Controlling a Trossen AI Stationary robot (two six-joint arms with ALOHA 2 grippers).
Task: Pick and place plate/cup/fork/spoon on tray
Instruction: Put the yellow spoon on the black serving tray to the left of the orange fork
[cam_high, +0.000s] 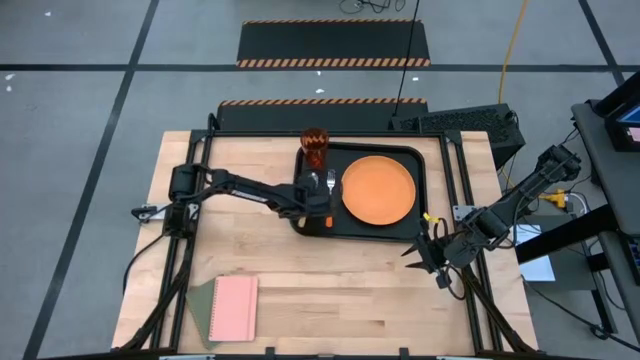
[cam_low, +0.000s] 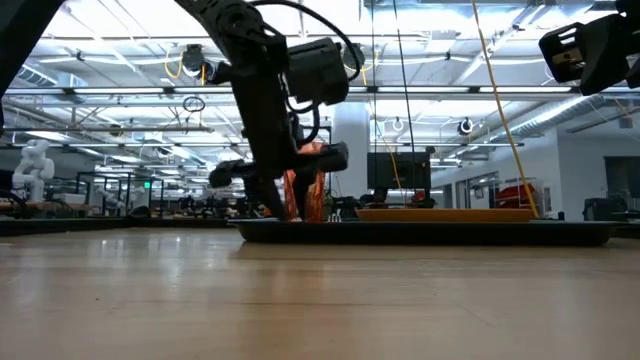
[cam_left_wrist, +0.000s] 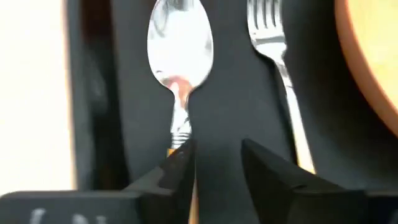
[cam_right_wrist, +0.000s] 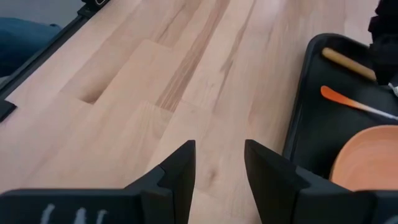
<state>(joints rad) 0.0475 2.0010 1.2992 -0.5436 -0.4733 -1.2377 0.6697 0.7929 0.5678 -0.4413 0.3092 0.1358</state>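
It was a large industrial robotics lab — high ceiling trusses (cam_low: 480, 95) with strip lights; a grey floor (cam_high: 80, 100) taped in black lines; hazard-striped mats (cam_high: 333, 43); a white humanoid robot (cam_low: 30, 165) stood among distant workbenches.

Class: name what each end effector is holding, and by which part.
Nothing is held. The left end effector is open over the spoon handle on the tray; the right end effector is open, empty.

The high camera is looking straight down on the whole worktop (cam_high: 330, 290), while the low camera is sitting at worktop level, facing across it into the room. The left wrist camera is looking closely down at the spoon (cam_left_wrist: 180, 50) and fork (cam_left_wrist: 273, 43); the right wrist camera is sharing the tray (cam_right_wrist: 311, 124) with it.
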